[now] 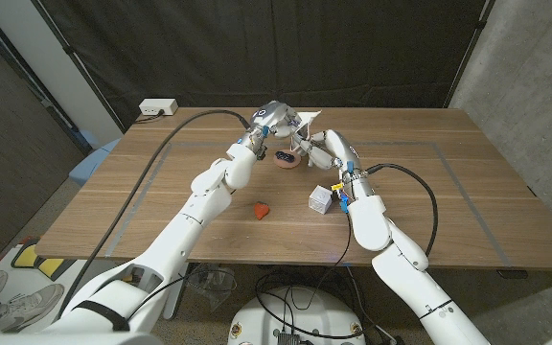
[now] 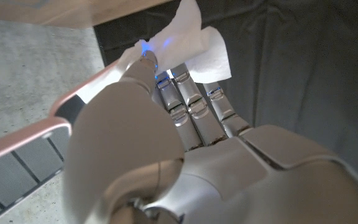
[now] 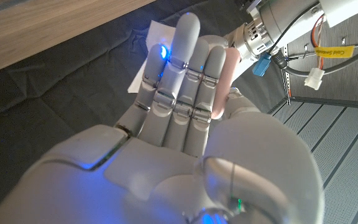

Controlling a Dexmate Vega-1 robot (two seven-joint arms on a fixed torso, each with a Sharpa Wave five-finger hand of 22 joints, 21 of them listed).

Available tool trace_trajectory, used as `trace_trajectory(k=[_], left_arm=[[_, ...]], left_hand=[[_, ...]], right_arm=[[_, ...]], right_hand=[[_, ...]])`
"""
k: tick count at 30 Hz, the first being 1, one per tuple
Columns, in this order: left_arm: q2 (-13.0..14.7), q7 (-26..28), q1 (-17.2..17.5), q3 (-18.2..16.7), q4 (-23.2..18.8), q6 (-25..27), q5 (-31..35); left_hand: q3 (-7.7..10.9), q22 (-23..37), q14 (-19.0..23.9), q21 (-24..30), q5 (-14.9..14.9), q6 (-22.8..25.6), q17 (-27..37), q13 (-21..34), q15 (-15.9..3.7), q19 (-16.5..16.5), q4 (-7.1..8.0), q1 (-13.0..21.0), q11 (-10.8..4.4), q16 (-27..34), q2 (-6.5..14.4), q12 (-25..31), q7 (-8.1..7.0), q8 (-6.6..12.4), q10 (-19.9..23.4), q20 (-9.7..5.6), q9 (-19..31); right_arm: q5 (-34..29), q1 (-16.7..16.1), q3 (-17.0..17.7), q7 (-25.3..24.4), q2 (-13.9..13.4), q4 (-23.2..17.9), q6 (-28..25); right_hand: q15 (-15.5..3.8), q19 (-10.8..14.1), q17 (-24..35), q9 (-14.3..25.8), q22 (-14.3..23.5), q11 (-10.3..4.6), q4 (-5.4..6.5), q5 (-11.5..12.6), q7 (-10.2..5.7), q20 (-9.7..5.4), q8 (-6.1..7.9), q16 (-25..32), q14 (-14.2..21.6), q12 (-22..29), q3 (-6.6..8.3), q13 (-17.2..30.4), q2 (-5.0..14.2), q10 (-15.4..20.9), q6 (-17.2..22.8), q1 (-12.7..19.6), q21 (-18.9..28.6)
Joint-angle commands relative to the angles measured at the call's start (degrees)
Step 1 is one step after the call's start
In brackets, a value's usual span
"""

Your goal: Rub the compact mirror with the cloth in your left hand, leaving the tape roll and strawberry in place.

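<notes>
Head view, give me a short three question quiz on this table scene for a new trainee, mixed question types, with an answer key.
1. True or false: the strawberry lies on the table apart from both hands.
2. Which hand holds the white cloth? A) left hand B) right hand C) neither
3. Fill in: the pink compact mirror sits ______ the two hands.

Key: 1 true. 2 A. 3 between. The tape roll sits near the right wrist, untouched.
</notes>
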Motion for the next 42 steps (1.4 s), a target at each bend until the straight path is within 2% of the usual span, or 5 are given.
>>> trace_trajectory(k=[1, 10, 18, 32, 42], left_arm=[[-0.58, 18.76, 0.22, 0.75, 0.63, 1.57, 5.18], [0.25, 11.56, 0.77, -0.23, -1.56, -1.27, 0.11], [1.13, -2.55, 1.40, -1.69, -5.52, -2.15, -5.83], [0.77, -34.38, -2.43, -5.72, -1.33, -9.58, -39.31], [-0.40, -46.58, -4.30, -6.85, 2.93, -6.74, -57.48]], left_hand=[[0.13, 0.20, 0.56, -0.01, 0.05, 0.35, 0.40, 0.08, -4.64, 0.54, -0.17, -0.08, -2.20, 0.29, -0.32, -0.33, -0.11, -0.42, 2.94, -2.03, 0.04], [0.24, 0.20, 0.56, -0.07, 0.04, 0.29, 0.59, 0.22, -4.61, 0.55, -0.11, -0.20, -2.22, 0.07, -0.39, -0.60, -0.29, -0.64, 2.98, -2.37, 0.05], [0.33, 0.20, 0.55, -0.14, 0.05, 0.26, 0.71, 0.32, -4.63, 0.45, -0.07, -0.28, -2.24, -0.12, -0.45, -0.81, -0.26, -0.81, 3.04, -2.28, 0.05], [0.61, 0.24, 0.71, -0.12, 0.09, 0.01, 0.92, 0.58, -4.58, 0.53, -0.01, -0.31, -2.24, -0.49, -0.35, -1.32, 0.29, -1.21, 2.86, -1.87, 0.10], [0.84, 0.29, 0.84, -0.07, 0.08, -0.41, 1.04, 0.83, -4.55, 0.56, 0.06, -0.37, -2.20, -0.79, -0.23, -1.67, 0.61, -1.60, 2.74, -1.54, 0.16]], right_arm=[[0.60, 0.11, 0.36, -0.25, -0.24, 0.40, 0.54], [0.89, 0.12, 0.38, -0.44, -0.47, 0.58, 1.23], [0.87, -0.03, 0.43, -0.60, -0.64, 0.46, 1.58], [0.45, -0.71, 0.57, -1.38, -0.69, -0.01, 1.95], [0.04, -1.34, 0.64, -1.79, -0.72, -0.59, 2.08]], right_hand=[[-4.42, -0.20, 0.30, 0.16, 0.00, 1.16, -0.33, 0.20, -0.49, -9.37, 0.03, -0.09, -3.92, 0.11, 0.32, 0.36, 2.28, 2.23, -0.03, 2.68, 0.36], [-4.43, -0.30, 0.46, 0.21, 0.00, 1.17, -0.32, 0.19, -0.36, -9.37, -0.15, -0.17, -3.94, 0.01, 0.32, 0.38, 2.33, 2.25, 0.20, 2.69, 0.44], [-4.42, -0.36, 0.57, 0.24, 0.00, 1.14, -0.34, 0.19, -0.43, -9.37, -0.31, -0.21, -3.91, -0.01, 0.31, 0.42, 2.33, 2.37, 0.27, 2.71, 0.48], [-4.43, -0.42, 0.81, 0.52, 0.01, 1.23, -0.37, 0.20, -0.46, -9.36, -0.62, -0.37, -4.01, -0.13, 0.30, 0.62, 2.30, 2.32, 0.27, 2.75, 0.58], [-4.38, -0.47, 0.87, 0.63, 0.00, 1.11, -0.37, 0.21, -0.49, -9.37, -0.83, -0.51, -3.98, -0.19, 0.25, 0.67, 2.26, 2.49, 0.43, 2.73, 0.62]])
